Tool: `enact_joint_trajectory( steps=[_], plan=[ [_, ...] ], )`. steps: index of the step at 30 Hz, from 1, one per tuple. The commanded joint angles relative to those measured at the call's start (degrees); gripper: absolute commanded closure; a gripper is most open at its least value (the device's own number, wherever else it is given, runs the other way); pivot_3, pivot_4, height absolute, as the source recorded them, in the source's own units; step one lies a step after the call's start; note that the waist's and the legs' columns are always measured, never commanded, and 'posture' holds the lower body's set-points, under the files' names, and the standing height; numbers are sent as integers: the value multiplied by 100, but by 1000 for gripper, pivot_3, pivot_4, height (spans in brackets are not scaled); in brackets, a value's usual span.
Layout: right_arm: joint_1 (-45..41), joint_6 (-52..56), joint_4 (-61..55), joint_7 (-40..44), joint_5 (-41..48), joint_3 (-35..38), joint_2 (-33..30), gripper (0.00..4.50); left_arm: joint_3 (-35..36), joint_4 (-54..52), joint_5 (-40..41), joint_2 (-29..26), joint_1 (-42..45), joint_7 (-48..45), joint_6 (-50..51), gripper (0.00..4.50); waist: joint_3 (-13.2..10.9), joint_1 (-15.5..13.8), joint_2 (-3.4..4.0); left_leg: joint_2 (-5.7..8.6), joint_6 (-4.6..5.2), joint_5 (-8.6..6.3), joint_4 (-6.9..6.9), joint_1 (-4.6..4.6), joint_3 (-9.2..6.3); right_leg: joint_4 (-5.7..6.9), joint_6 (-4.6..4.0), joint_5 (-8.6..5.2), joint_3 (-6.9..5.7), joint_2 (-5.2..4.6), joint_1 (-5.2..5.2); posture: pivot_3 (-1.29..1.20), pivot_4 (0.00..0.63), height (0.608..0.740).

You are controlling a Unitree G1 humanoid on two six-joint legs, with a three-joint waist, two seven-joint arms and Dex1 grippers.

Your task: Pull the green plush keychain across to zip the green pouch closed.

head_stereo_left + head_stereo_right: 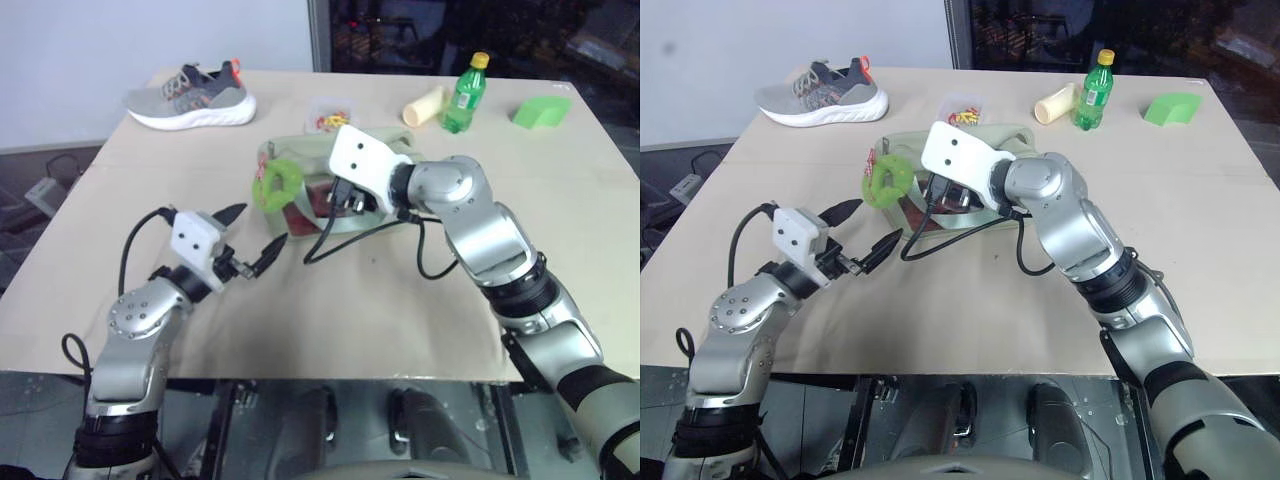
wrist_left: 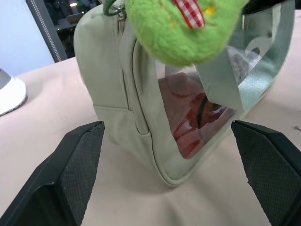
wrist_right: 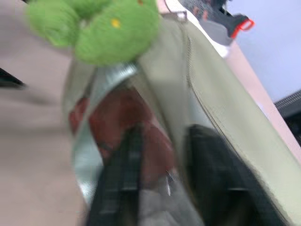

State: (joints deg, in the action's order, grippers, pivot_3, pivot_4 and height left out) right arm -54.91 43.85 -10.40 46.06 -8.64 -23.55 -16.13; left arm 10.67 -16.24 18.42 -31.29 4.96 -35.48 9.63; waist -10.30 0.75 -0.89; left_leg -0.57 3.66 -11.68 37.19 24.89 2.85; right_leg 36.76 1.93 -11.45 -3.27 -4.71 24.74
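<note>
Watching risk: keychain (image 1: 277, 183) hangs at pouch (image 1: 970, 215) end, ungripped; left gripper (image 1: 247, 238) spread nearby, right gripper (image 3: 160, 174) parted against pouch. You grab crooked, zipper jams.

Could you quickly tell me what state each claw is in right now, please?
Left claw: open, holding nothing, just short of the green pouch.
Right claw: fingers apart against the pouch; whether it grips anything cannot be told.

Lab: cluttered test table (image 1: 400, 320)
</note>
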Motion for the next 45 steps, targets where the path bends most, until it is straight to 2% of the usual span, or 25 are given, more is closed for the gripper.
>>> enact_joint_trajectory(
  steps=[1, 6, 9, 12, 13, 15, 17, 19, 22, 24, 37, 38, 39, 41, 43, 44, 45],
  plan=[
    [-59, 285, -696, 279, 501, 537, -229, 1922, -16, 81, -142, 15, 171, 76, -167, 0, 0, -9, -1, 0, 0, 0, 0, 1, 0, -1, 3, 2, 0, -1, 0, 0, 150, 740],
    [-93, 1594, -1406, 470, 1661, 1491, -244, 1922, -12, 305, -168, 44, 371, 56, -232, 0, -1, -11, -1, 0, 0, -1, -1, 4, -5, -3, 3, 2, -4, -23, 0, 0, 150, 740],
    [-21, 2575, -1684, 113, 2180, 1754, 206, 1922, -77, 527, -215, 26, 571, -26, -359, 0, -1, 6, -1, -1, -14, -10, -1, 2, -9, -3, 1, 2, -7, -32, 0, 0, 150, 740],
    [67, 3082, -1741, -371, 2344, 1807, 596, 1922, -140, 703, -289, -9, 720, -81, -482, 0, 0, 18, 0, -3, -16, -11, -5, 2, -8, -1, -2, 1, -4, -32, 3, 0, 150, 740],
    [81, 3132, -1733, -494, 2362, 1787, 645, 1882, -167, 754, -327, -25, 749, -105, -539, 403, 0, 13, 0, -3, -16, -11, -5, 3, -8, -1, -2, 2, -4, -32, 3, 0, 150, 740],
    [82, 3378, -1679, -734, 2495, 1956, 931, 1882, -218, 830, -350, -11, 809, -147, -612, 651, 0, 3, -1, 3, -16, -11, -5, 8, -7, -4, -3, 2, -5, -40, 4, 0, 150, 740],
    [38, 3576, -1572, -994, 2614, 2121, 1224, 1882, -259, 892, -356, 9, 857, -197, -670, 1679, 0, 2, -1, 4, -16, -11, -5, 12, -8, -5, -2, 2, -6, -41, 8, 0, 150, 740],
    [-26, 3681, -1408, -1208, 2683, 2227, 1476, 1882, -280, 920, -366, 22, 876, -217, -703, 2101, 0, 5, 0, 4, -16, -11, -6, 13, -10, -5, 1, 4, -8, -40, 8, 0, 150, 740],
    [-91, 3798, -1161, -1536, 2750, 2332, 1766, 1882, -283, 931, -387, 45, 874, -223, -733, 3304, 0, 9, 0, 3, -17, -11, -6, 12, -10, -3, 1, 5, -8, -38, 9, 0, 150, 740],
    [-153, 3847, -1001, -1741, 2796, 2413, 1950, 1882, -299, 923, -416, 52, 857, -209, -765, 4376, -1, 6, 0, 3, -16, -10, -6, 13, -9, -3, 1, 5, -8, -38, 9, 0, 150, 740],
    [-354, 3544, -322, -2540, 2945, 2419, 2501, 1882, -328, 812, -492, 106, 767, -132, -813, 4449, -1, 8, 0, 5, 1, -1, -7, 15, -10, -4, 5, 5, -13, -18, 9, 0, 150, 740],
    [-358, 3452, -252, -2611, 2919, 2406, 2540, 2296, -331, 802, -497, 112, 759, -126, -814, 4500, -1, 5, 0, 5, 1, -1, -7, 15, -10, -4, 5, 5, -14, -17, 9, 0, 150, 740],
    [-361, 3381, -197, -2675, 2904, 2403, 2564, 2402, -334, 793, -502, 117, 751, -121, -815, 4500, -1, 5, 0, 5, 1, -1, -7, 15, -10, -4, 5, 5, -14, -17, 8, 0, 150, 740],
    [-369, 3260, -124, -2743, 2926, 2393, 2551, 3108, -336, 784, -512, 125, 733, -109, -820, 4500, -1, 7, 0, 6, 1, -1, -7, 15, -10, -4, 6, 5, -13, -18, 9, 0, 150, 740],
    [-385, 3194, -79, -2789, 2972, 2392, 2509, 4196, -340, 779, -519, 133, 713, -90, -827, 4500, -1, 7, 0, 6, 1, -1, -7, 15, -10, -4, 6, 5, -13, -18, 9, 0, 150, 740],
    [-390, 3164, -67, -2804, 2990, 2386, 2492, 4438, -345, 780, -521, 136, 705, -81, -831, 4500, -1, 8, 0, 6, 1, -1, -8, 15, -11, -4, 6, 5, -14, -17, 9, 0, 150, 740],
    [-396, 3116, -65, -2811, 3004, 2366, 2463, 4438, -353, 789, -530, 142, 695, -71, -838, 4500, -1, 8, 0, 6, 1, -1, -9, 15, -10, -4, 6, 5, -14, -17, 9, 0, 150, 740]
  ],
)
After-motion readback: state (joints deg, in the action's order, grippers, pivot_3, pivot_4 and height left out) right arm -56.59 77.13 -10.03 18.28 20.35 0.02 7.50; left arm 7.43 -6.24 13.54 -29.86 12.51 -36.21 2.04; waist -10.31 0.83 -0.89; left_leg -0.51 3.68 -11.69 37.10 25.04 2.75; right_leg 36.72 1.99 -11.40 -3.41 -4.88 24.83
